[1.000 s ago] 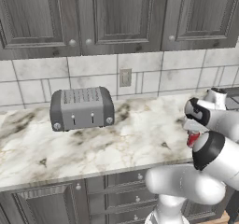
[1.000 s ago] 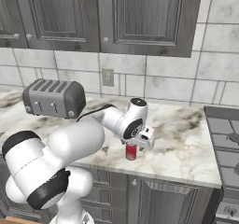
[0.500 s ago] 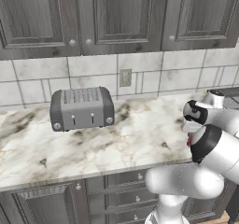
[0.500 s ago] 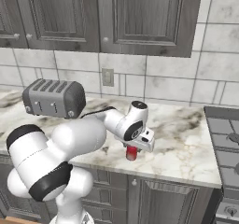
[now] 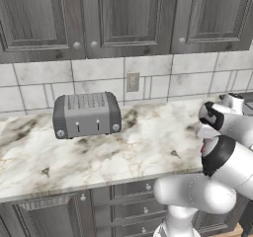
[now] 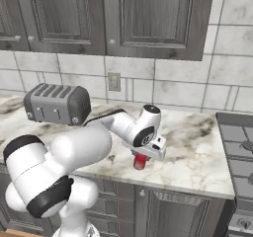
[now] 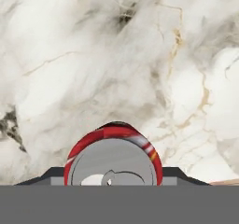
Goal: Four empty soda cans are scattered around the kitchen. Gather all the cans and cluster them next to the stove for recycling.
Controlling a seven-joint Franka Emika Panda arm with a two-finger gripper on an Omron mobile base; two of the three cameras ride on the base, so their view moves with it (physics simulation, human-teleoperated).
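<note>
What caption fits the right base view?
Robot's gripper holds a red soda can just above the marble counter.

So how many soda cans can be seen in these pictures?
1: a red soda can held tilted just above the marble counter, left of the stove, under the hand. Others may be outside these views.

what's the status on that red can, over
Pincer down over small red soda can, jaws closed on its sides. Can tilted, just off marble counter. Dark grey stove to the right, counter between bare.
</note>
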